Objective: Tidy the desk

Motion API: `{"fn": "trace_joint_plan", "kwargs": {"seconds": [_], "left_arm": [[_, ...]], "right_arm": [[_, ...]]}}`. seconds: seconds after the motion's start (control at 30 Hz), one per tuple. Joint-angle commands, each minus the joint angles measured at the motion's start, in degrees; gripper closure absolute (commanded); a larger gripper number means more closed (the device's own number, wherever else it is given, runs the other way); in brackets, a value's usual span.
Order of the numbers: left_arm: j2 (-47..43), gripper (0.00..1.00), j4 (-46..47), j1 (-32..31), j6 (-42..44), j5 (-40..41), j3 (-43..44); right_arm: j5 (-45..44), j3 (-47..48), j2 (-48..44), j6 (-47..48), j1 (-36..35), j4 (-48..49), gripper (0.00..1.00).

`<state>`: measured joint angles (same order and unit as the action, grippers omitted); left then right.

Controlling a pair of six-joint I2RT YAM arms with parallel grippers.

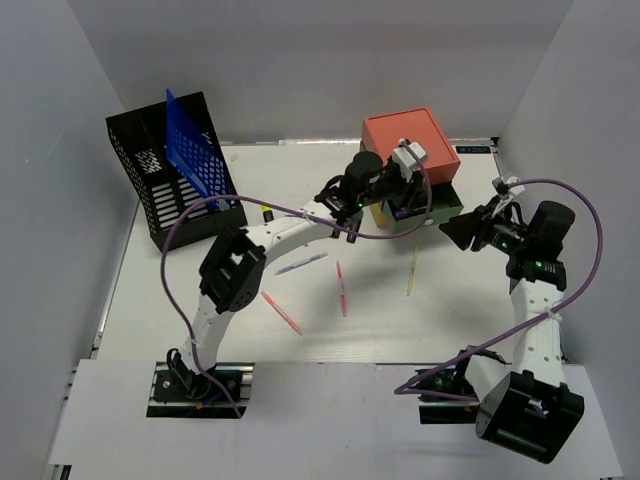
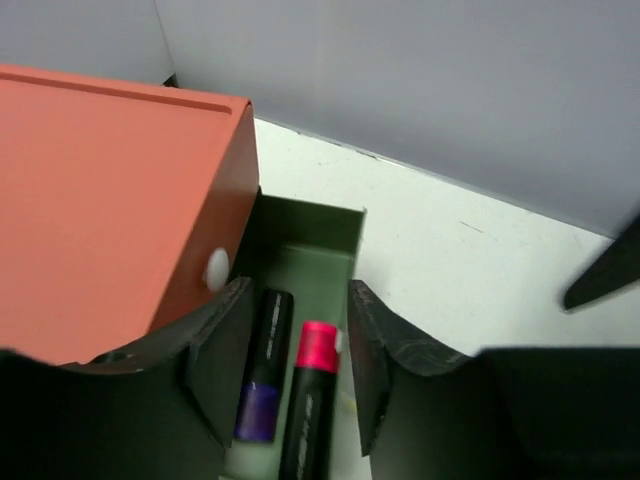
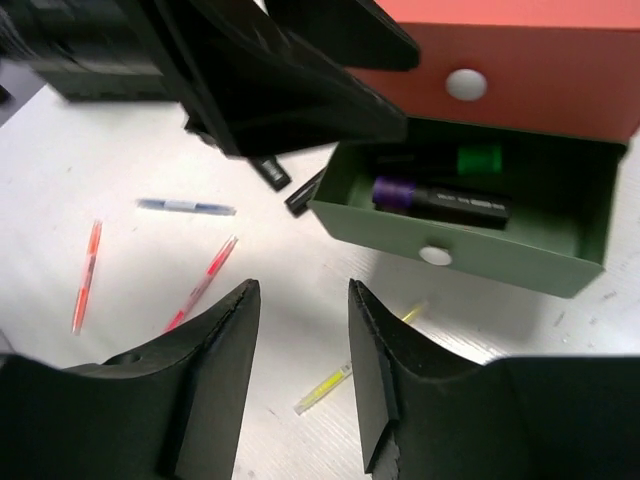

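Four loose pens lie on the white desk (image 1: pixel 400 330), which spreads under both arms and fills the floor of the walled booth. At its far left corner stands a black mesh rack (image 1: pixel 150 200) holding a blue sheet (image 1: pixel 195 150). Further right, a red pen (image 1: pixel 282 313), a blue pen (image 1: pixel 301 264), a second red pen (image 1: pixel 341 288) and a yellow pen (image 1: pixel 411 272) lie apart near the middle. Behind them sits a drawer box (image 1: pixel 410 140) with an orange top and its green drawer (image 3: pixel 520 260) pulled out. The left jaws hover over that drawer, partly open and gripping nothing; a purple marker (image 2: pixel 262 400) and a pink marker (image 2: pixel 315 360) lie in the drawer below the gap. At the right, the right jaws hang above the desk facing the drawer, parted, with nothing between them.
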<state>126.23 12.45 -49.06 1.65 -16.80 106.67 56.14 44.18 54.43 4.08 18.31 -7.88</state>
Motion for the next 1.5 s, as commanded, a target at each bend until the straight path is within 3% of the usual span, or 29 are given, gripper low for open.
{"fn": "trace_joint_plan", "kwargs": {"seconds": [0.0,0.13,0.2,0.3,0.33,0.43,0.47,0.57,0.63,0.7,0.8,0.9,0.93,1.03,1.23,1.47], "left_arm": [[-12.40,0.48,3.54,-0.34,-3.49,0.36,-6.01],[-27.65,0.84,5.83,0.80,-7.70,-1.39,-18.67],[-33.66,0.91,3.74,1.33,-8.59,-0.62,-27.86],[-45.87,0.95,-5.13,2.12,-6.84,8.32,-38.68],[-51.12,0.95,-7.59,2.12,-5.88,9.75,-41.34],[-57.40,0.83,-16.12,3.35,-3.68,14.41,-50.38],[-60.46,0.66,-20.05,3.96,-3.85,15.90,-52.08],[-65.30,0.33,-24.92,5.28,-3.41,24.78,-57.62],[-67.86,0.26,-26.15,5.90,-2.71,29.51,-59.73],[-71.12,0.20,-26.25,5.90,-2.01,32.34,-62.37],[-74.36,0.18,-27.21,5.90,-1.74,37.96,-63.52],[-77.53,0.17,-27.65,5.90,0.37,44.47,-65.36],[-78.24,0.17,-27.91,5.90,0.63,46.22,-65.45],[-80.96,0.17,-26.87,5.90,1.07,50.10,-66.15],[-83.08,0.17,-26.25,5.90,1.78,51.69,-66.86],[-84.05,0.17,-25.98,5.90,2.30,52.74,-67.12]], "right_arm": [[6.08,1.95,-0.12,5.41,-0.29,-2.40,0.54],[6.62,3.45,-0.47,9.63,-1.60,-5.03,0.60],[6.53,4.24,-0.38,12.70,-2.83,-6.35,0.62],[4.77,7.13,0.41,19.63,-6.26,-10.91,0.62],[4.77,7.67,0.67,22.44,-10.61,-12.50,0.59],[-0.31,9.16,2.16,30.44,-18.18,-15.32,0.58],[-2.77,9.77,4.26,31.60,-24.48,-15.50,0.56],[-11.91,13.99,11.62,40.28,-36.12,-19.96,0.48],[-19.81,17.32,15.86,46.53,-44.00,-22.60,0.43],[-26.04,22.68,22.18,50.92,-46.86,-27.16,0.36],[-33.69,27.61,27.64,62.93,-52.57,-29.20,0.27],[-38.02,27.37,30.11,72.62,-53.72,-29.21,0.21],[-38.64,26.66,30.29,79.44,-54.07,-28.43,0.20],[-40.49,24.28,33.09,87.66,-54.60,-26.15,0.22],[-44.53,29.29,41.96,94.35,-54.69,-26.67,0.32],[-48.05,33.25,49.36,98.66,-55.22,-25.17,0.35]]}}
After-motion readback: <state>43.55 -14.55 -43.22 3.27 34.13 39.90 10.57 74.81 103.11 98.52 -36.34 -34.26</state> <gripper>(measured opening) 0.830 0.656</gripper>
